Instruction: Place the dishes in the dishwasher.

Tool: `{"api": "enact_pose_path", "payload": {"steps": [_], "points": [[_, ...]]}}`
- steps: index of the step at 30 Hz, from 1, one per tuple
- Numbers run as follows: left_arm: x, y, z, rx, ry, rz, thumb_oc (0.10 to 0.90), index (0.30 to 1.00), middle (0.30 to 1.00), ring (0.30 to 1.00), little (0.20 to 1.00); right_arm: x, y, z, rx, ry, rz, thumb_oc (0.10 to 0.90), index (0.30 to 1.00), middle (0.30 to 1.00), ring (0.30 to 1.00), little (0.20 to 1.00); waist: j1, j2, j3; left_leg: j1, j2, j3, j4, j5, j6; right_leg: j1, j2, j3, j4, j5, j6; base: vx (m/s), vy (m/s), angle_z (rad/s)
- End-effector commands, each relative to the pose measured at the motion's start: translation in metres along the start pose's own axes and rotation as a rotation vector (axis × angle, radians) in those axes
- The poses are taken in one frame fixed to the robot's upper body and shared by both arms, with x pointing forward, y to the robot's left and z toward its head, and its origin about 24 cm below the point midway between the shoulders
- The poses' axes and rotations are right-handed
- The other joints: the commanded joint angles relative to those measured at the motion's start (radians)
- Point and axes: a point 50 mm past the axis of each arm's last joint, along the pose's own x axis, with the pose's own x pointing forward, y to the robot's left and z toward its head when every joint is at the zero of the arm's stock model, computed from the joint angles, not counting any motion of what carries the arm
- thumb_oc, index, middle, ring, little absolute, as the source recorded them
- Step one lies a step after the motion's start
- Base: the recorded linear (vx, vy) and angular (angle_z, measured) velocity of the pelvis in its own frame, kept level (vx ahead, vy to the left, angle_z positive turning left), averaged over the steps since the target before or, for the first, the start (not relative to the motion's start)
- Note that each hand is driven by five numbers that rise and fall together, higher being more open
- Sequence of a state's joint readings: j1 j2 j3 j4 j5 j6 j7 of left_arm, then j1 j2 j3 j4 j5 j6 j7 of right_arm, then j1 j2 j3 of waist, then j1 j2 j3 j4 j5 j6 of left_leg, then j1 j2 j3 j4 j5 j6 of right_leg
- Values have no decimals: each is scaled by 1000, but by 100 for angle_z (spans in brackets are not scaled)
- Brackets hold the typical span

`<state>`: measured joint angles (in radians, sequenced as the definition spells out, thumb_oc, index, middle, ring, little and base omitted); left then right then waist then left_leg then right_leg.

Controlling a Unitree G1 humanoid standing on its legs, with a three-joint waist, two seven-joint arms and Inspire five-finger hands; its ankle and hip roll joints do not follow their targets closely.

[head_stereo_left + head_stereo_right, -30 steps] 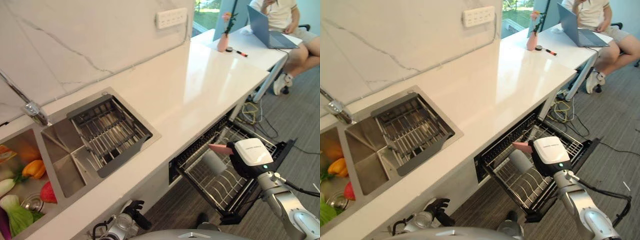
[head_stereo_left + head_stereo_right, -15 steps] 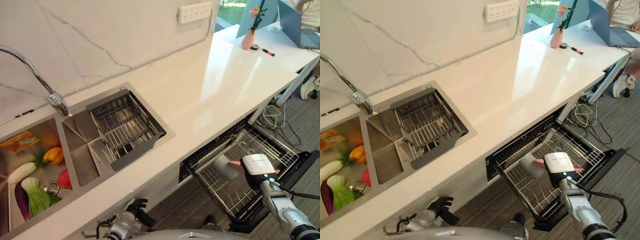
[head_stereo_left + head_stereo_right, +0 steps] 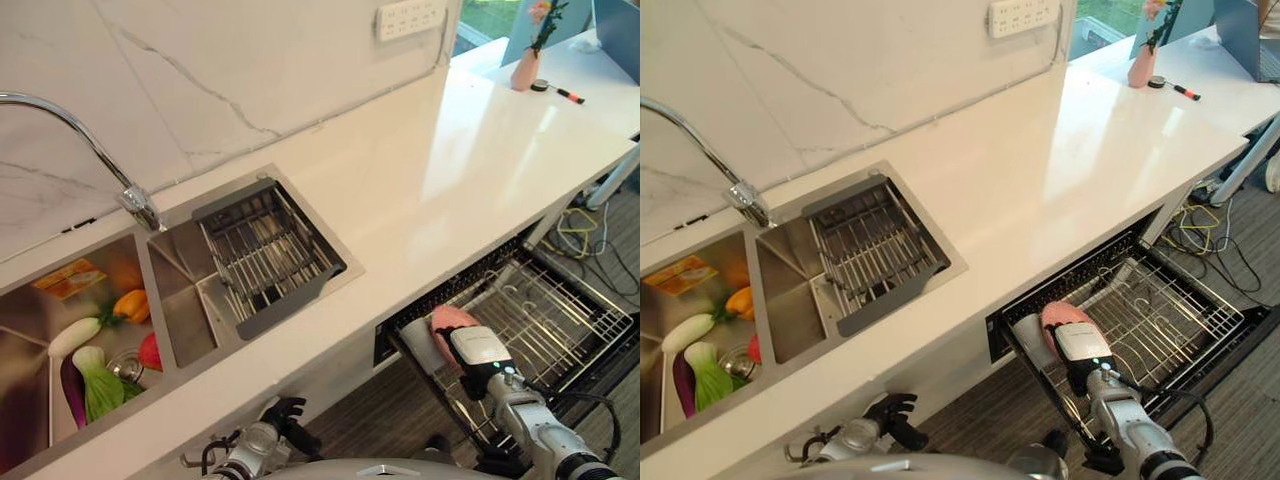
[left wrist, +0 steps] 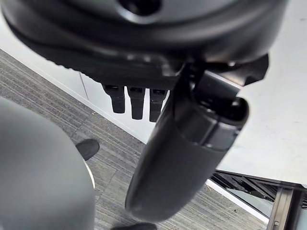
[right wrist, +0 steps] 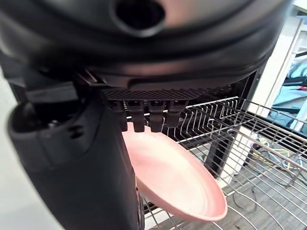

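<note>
Compared with the frame a second earlier, the head camera has swung toward the sink, so the tap and vegetables now show at the counter's far-left end; the right hand itself has travelled from the middle of the dishwasher rack to its left end, nearest the cabinet front. Nearest the robot, the left hand hangs below the counter edge with its fingers spread wide and nothing in them. Beyond it, the right hand is letting go of the pink plate over the rack's left corner, fingers on the upper face and thumb beneath, opened wide. The plate sits tilted, its free edge above the wire tines and, as far as can be judged, not yet seated between them. To finish the step well, the plate should stand upright, its edge in a gap between tines and the rack carrying it, before the hand draws away; a release too soon risks the plate sliding flat. Farther off, the sink basket stands empty of dishes, and the white counter runs on to its far-right corner.
</note>
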<state>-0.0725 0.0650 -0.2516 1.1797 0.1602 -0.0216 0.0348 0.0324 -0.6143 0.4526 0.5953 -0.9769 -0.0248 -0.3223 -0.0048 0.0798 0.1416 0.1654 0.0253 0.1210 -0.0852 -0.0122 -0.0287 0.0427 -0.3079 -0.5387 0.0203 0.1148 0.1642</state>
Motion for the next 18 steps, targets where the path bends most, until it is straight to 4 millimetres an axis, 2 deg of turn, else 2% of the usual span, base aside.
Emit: {"api": "enact_pose_path", "payload": {"steps": [1, 5, 7, 8, 9, 10, 11, 12, 13, 14, 15, 16, 17, 18], "points": [[-11, 24, -54, 77, 161, 92, 800, 900, 900, 900, 900, 17, -34, 13, 81, -45, -156, 800, 900, 900, 900, 900, 52, -79, -20, -1, -68, 18, 7, -108, 57, -32, -90, 72, 97, 26, 93, 0, 14, 10], [-11, 27, -51, 65, 156, 104, 800, 900, 900, 900, 900, 13, -45, 1, 101, -8, -219, 800, 900, 900, 900, 900, 47, -87, -23, -8, -64, 21, 5, -104, 54, -32, -85, 72, 84, 31, 92, 4, -3, 6], [-11, 31, -53, 45, 166, 121, 800, 900, 900, 900, 900, 4, -68, -18, 84, 42, -342, 800, 900, 900, 900, 900, 37, -99, -23, -10, -60, 28, 2, -101, 51, -31, -76, 75, 76, 30, 91, 10, -21, 6], [-11, 30, -53, 46, 166, 120, 800, 900, 900, 900, 900, 4, -68, -18, 84, 44, -341, 800, 900, 900, 900, 900, 38, -99, -24, -10, -60, 28, 2, -101, 50, -31, -76, 76, 76, 30, 91, 7, -25, 5], [-12, 33, -54, 32, 172, 133, 800, 900, 900, 900, 900, -1, -79, -30, 82, 87, -405, 800, 900, 900, 900, 900, 31, -104, -23, -11, -57, 33, 1, -101, 50, -34, -73, 79, 74, 32, 90, 0, 0, 0], [-13, 33, -60, 3, 197, 143, 800, 900, 900, 900, 900, -16, -96, -58, 75, 203, -526, 800, 900, 900, 900, 900, 21, -108, -22, -8, -53, 47, -1, -100, 48, -42, -67, 92, 76, 33, 89, 0, 0, 0], [-13, 33, -60, 3, 197, 143, 800, 900, 900, 900, 900, -16, -96, -58, 75, 203, -526, 800, 900, 900, 900, 900, 21, -108, -22, -8, -53, 47, -1, -100, 48, -42, -67, 92, 76, 33, 89, -3, -16, -11], [-14, 33, -64, -27, 216, 153, 800, 900, 900, 900, 900, -33, -110, -90, 94, 363, -651, 800, 900, 900, 900, 900, 6, -110, -19, -4, -47, 64, -2, -101, 49, -55, -59, 111, 80, 34, 87, -6, -12, -13], [-15, 34, -66, -43, 226, 156, 800, 900, 900, 900, 900, -44, -111, -108, 117, 469, -698, 800, 900, 900, 900, 900, -6, -112, -19, -3, -44, 71, -2, -103, 49, -61, -56, 118, 83, 32, 86, 3, -12, -32], [-16, 33, -69, -55, 237, 160, 800, 900, 900, 900, 900, -57, -104, -129, 161, 604, -724, 800, 900, 900, 900, 900, -16, -113, -20, 1, -43, 82, -2, -107, 51, -66, -53, 128, 88, 31, 85, 8, -5, -36], [-16, 33, -69, -53, 236, 159, 800, 900, 900, 900, 900, -58, -103, -129, 161, 606, -724, 549, 524, 524, 524, 524, -11, -112, -19, 2, -43, 84, -2, -108, 51, -68, -52, 131, 89, 30, 85, 32, 5, -39], [-18, 30, -74, -73, 253, 154, 800, 900, 900, 900, 900, -81, -92, -160, 264, 845, -793, 400, 300, 300, 300, 300, -27, -111, -22, 8, -42, 91, -2, -115, 54, -76, -47, 145, 95, 28, 84, 34, 8, -26], [-18, 29, -76, -85, 258, 152, 800, 900, 900, 900, 900, -98, -80, -175, 327, 981, -817, 400, 300, 300, 300, 300, -31, -109, -23, 10, -41, 93, -2, -118, 55, -81, -46, 152, 101, 26, 84, 35, 7, -24], [-18, 28, -76, -83, 257, 151, 800, 900, 900, 900, 900, -99, -80, -176, 328, 983, -819, 400, 300, 300, 300, 300, -28, -108, -23, 11, -41, 94, -2, -119, 55, -82, -46, 153, 103, 25, 84, 26, 3, -26]]}}
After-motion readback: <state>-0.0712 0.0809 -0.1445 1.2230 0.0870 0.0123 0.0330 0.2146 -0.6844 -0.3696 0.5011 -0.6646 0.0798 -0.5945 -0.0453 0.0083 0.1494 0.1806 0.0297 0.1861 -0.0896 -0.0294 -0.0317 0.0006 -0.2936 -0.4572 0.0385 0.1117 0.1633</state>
